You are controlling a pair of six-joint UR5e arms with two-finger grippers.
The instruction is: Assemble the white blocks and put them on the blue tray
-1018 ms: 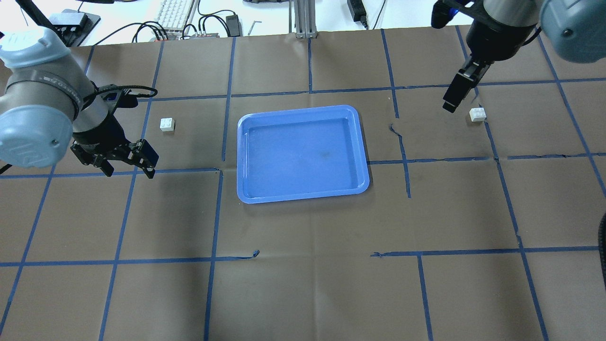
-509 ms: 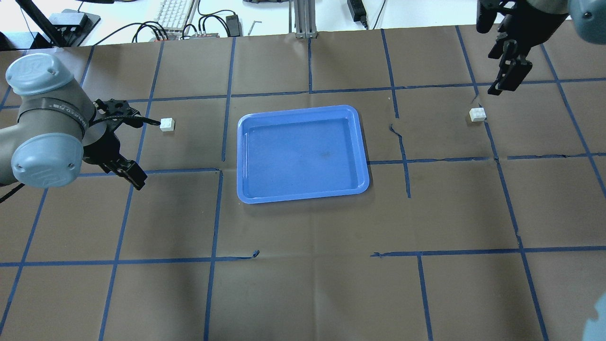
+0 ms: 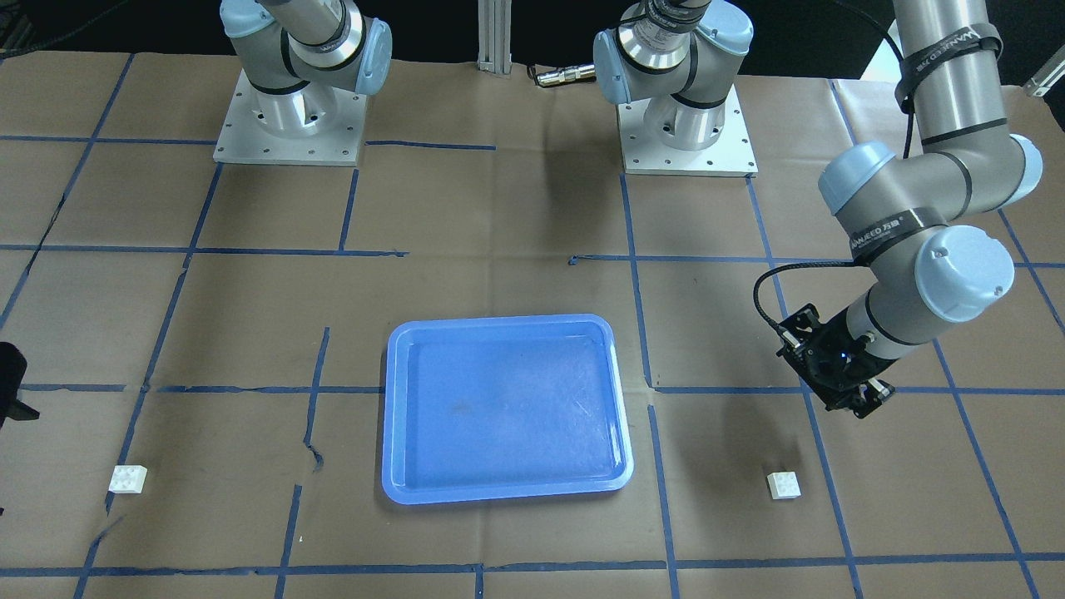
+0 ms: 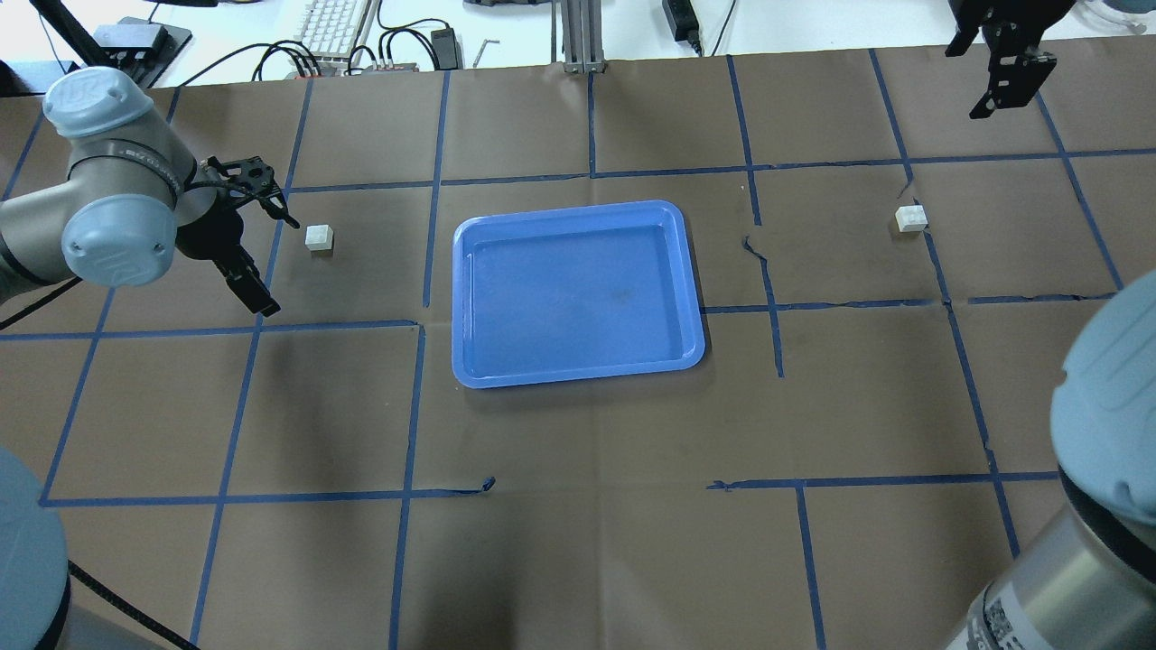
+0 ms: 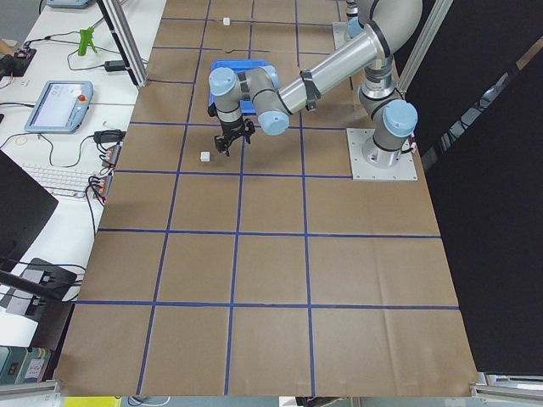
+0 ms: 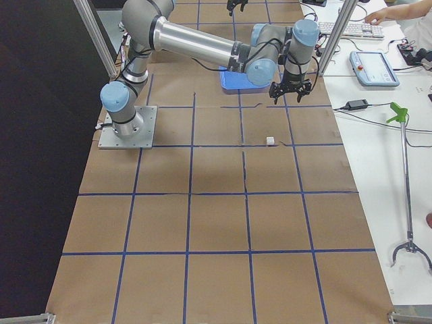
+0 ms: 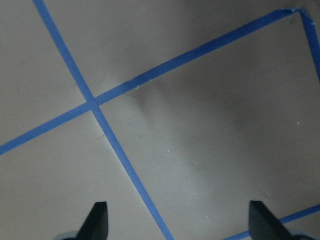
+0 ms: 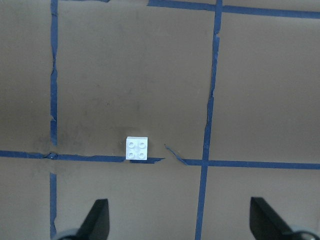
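Observation:
One white block [image 4: 319,237] lies on the brown paper left of the blue tray [image 4: 578,375]. The other white block [image 4: 911,218] lies far to the tray's right. The tray holds nothing. My left gripper [image 4: 275,266] hovers open just left of the left block, apart from it. In the left wrist view its fingertips [image 7: 100,220] stand wide apart over bare paper, with no block between them. My right gripper [image 4: 989,104] is open and raised near the far edge, beyond the right block. That block shows a little left of and below centre in the right wrist view [image 8: 137,148].
The table is brown paper with a blue tape grid [image 4: 591,171]. Torn paper seams [image 4: 768,271] run right of the tray. A keyboard and cables [image 4: 339,27] lie past the far edge. Both arm bases [image 3: 287,125] stand at the robot's side.
My left gripper moved toward the far side, nearer the left block. My right gripper drew away from the right block toward the far right corner. Neither block moved.

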